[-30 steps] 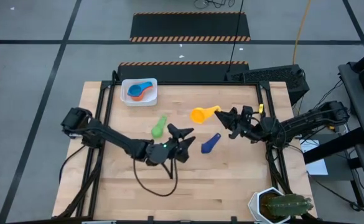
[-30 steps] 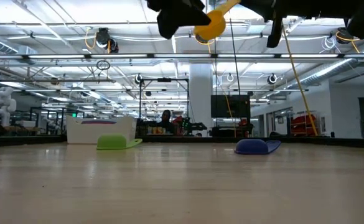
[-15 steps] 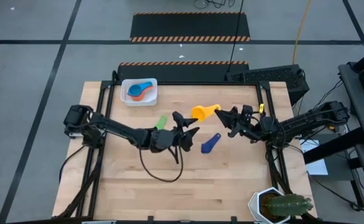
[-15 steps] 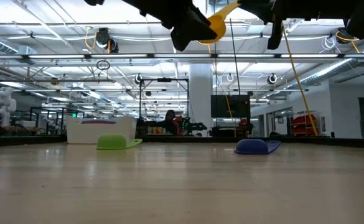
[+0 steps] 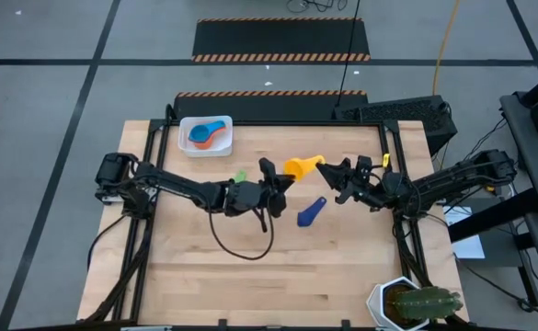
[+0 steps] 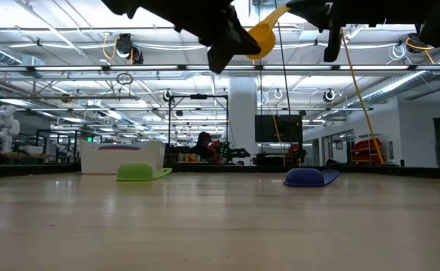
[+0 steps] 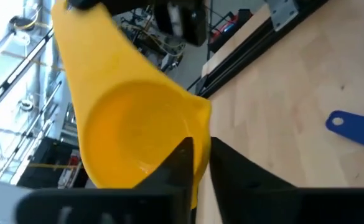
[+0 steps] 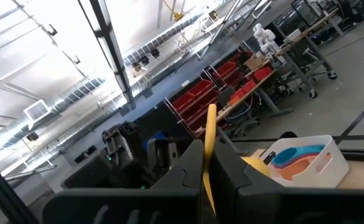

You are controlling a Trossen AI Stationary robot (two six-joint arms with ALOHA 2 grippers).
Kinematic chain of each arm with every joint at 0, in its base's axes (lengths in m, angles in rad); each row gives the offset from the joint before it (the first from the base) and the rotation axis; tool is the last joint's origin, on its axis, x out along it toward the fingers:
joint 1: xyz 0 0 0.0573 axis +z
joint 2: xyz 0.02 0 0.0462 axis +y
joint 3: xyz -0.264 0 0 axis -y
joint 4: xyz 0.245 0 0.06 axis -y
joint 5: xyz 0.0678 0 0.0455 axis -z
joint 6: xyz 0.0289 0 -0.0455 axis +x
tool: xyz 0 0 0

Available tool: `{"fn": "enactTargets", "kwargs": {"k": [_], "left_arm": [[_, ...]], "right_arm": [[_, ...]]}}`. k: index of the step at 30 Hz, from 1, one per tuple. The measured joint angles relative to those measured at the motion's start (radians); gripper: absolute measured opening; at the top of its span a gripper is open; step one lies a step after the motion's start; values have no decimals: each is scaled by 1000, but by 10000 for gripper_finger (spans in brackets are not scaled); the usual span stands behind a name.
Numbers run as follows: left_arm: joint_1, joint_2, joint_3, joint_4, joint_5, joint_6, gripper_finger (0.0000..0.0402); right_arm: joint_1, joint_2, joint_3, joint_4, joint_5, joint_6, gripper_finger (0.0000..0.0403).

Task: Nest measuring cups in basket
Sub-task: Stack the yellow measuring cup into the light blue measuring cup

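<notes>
A yellow measuring cup (image 5: 296,167) hangs high over the table's middle, between both grippers. My left gripper (image 5: 280,177) is shut on its bowl from the left. My right gripper (image 5: 331,168) is shut on its handle from the right. A green cup (image 5: 240,175) lies bowl-down on the table, partly under my left arm. A navy cup (image 5: 311,211) lies bowl-down nearer the front. The white basket (image 5: 184,138) at the far left holds a light blue cup (image 5: 211,130) nested on an orange one (image 5: 200,141). My left gripper pinches the yellow cup's bowl wall at the rim (image 7: 200,124), opposite the handle, with one finger (image 7: 178,163) inside the bowl and one (image 7: 238,177) outside. It comes level from the table's left. The cup is lifted clear. My right gripper pinches the yellow cup's handle (image 8: 211,127) between its two fingers. It comes from the table's right, along the handle. The cup hangs clear of the table, its bowl pointing toward my left gripper.
A white hexagonal pot with a cactus (image 5: 416,303) stands at the near right corner. A black cable (image 5: 241,248) loops below my left arm over the table's middle. The low view shows bare wood (image 6: 220,226) in front of the green and navy cups.
My left gripper has gone toward the table's right and far edge, from beside the green cup to the yellow cup. There it has shut on the bowl's rim. The yellow cup has stayed where it was.
</notes>
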Motion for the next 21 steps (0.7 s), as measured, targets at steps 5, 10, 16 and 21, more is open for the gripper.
{"fn": "enactTargets", "kwargs": {"k": [5,10,16,21], "left_arm": [[-2,0,0,-3,12,19,12],[-2,0,0,0,6,19,22],[0,-39,0,-90,-7,-12,11],[3,-148,-1,-297,35,-57,9]], "right_arm": [[0,0,0,-2,1,4,2],[0,0,0,-2,1,2,12],[0,-1,0,-22,-6,-13,45],[8,-1,0,-70,-7,-67,95]]}}
